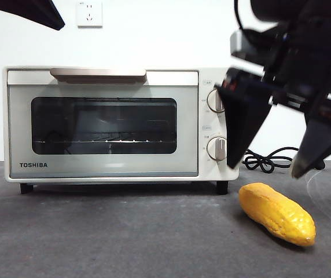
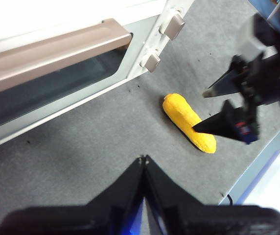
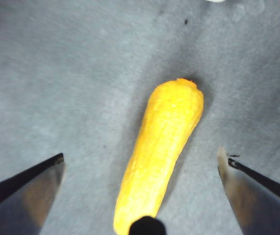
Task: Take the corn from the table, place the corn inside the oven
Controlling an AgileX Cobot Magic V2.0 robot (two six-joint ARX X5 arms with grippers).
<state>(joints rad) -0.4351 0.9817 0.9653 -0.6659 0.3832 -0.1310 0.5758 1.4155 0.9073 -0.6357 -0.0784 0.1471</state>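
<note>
Cut off at the top right of the front view: the right arm, blurred, only its lower part showing. Right gripper (image 1: 275,165) spread wide, hanging above the corn (image 1: 278,213) without touching it. Glossy yellow-orange cob, tapered, lying on the rough grey table (image 1: 107,237) near the oven's (image 1: 119,124) right front corner. Oven door shut, dark glass dimming the wire rack inside. Left gripper (image 2: 144,159) pressed together, held apart to the left, empty. Black cable (image 1: 267,160) half hidden behind the jaws.
</note>
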